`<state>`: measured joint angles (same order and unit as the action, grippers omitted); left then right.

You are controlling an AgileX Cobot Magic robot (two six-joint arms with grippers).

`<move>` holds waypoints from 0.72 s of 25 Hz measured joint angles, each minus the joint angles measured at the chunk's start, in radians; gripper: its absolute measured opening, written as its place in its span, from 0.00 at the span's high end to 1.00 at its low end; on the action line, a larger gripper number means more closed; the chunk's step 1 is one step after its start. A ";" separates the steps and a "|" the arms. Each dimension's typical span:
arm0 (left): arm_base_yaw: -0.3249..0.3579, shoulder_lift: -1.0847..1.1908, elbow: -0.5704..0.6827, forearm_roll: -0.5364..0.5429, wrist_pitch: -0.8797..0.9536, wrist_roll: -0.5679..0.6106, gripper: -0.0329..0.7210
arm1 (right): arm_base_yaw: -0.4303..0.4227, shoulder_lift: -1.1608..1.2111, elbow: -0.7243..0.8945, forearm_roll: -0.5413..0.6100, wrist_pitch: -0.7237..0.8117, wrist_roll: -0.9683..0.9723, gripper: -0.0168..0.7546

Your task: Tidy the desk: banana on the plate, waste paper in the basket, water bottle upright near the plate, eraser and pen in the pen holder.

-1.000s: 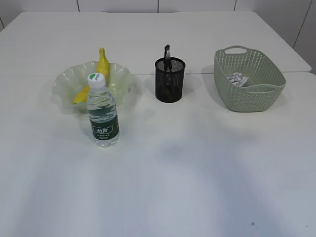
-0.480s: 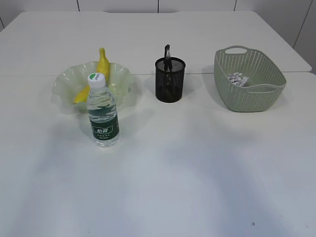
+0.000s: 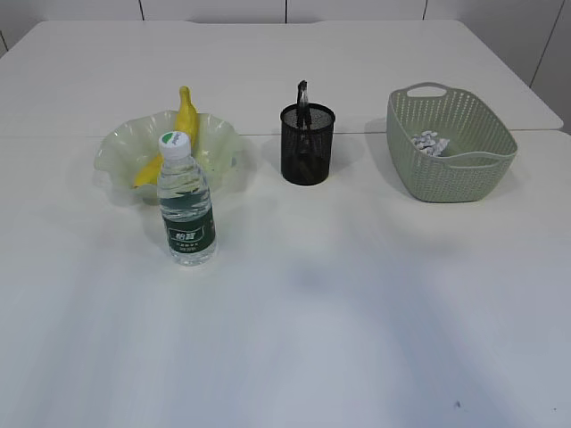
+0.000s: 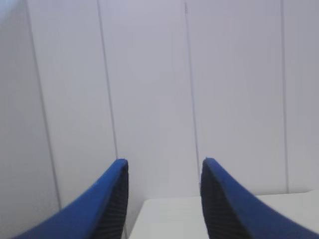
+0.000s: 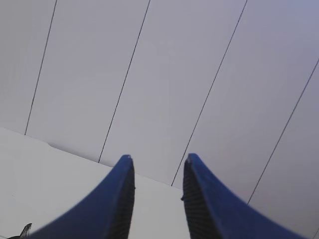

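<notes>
Not much has changed over the last second, honestly. The table (image 3: 357, 312) looks the same across the outside shots; only the soft shadows low in the frame have shifted a little, so I'd guess the arms are moving somewhere out of view.

Going big to small: the basket (image 3: 464, 169) sits at the upper right with the waste paper (image 3: 431, 142) already inside it. The plate (image 3: 120, 147) is at the upper left with the banana (image 3: 184, 116) lying across it, one tip poking over the far rim. The water bottle (image 3: 186, 201) stands upright just in front of the plate, overlapping its near edge from this angle. The pen holder (image 3: 308, 147) is in the upper middle with the pen (image 3: 302, 96) sticking out the top. Can't make out the eraser through the mesh, so no idea whether it's in there.

Both wrist cameras just see wall panels and a strip of white table. The left gripper (image 4: 164, 167) has its fingers (image 4: 112, 199) parted with nothing between them, and they've narrowed a touch in the last second. The right gripper (image 5: 158, 162) is the same deal, fingers (image 5: 124, 191) apart, gripping nothing, no change.

My read: the tidy-up looks basically finished and the arms are pulled back clear of everything.
</notes>
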<state>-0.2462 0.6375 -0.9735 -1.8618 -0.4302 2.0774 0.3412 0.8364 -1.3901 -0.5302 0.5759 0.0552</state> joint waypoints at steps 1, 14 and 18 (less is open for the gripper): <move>-0.033 0.000 0.000 0.002 -0.013 0.000 0.51 | 0.000 0.000 0.000 0.000 0.000 0.000 0.65; -0.279 0.000 0.000 -0.004 -0.352 0.134 0.52 | 0.000 0.000 0.000 0.004 -0.002 0.000 0.65; -0.279 0.000 0.000 -0.004 -0.378 0.135 0.52 | 0.000 0.000 0.000 0.006 -0.002 0.000 0.65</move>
<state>-0.5255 0.6375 -0.9735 -1.8654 -0.8086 2.2125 0.3412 0.8364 -1.3901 -0.5242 0.5739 0.0552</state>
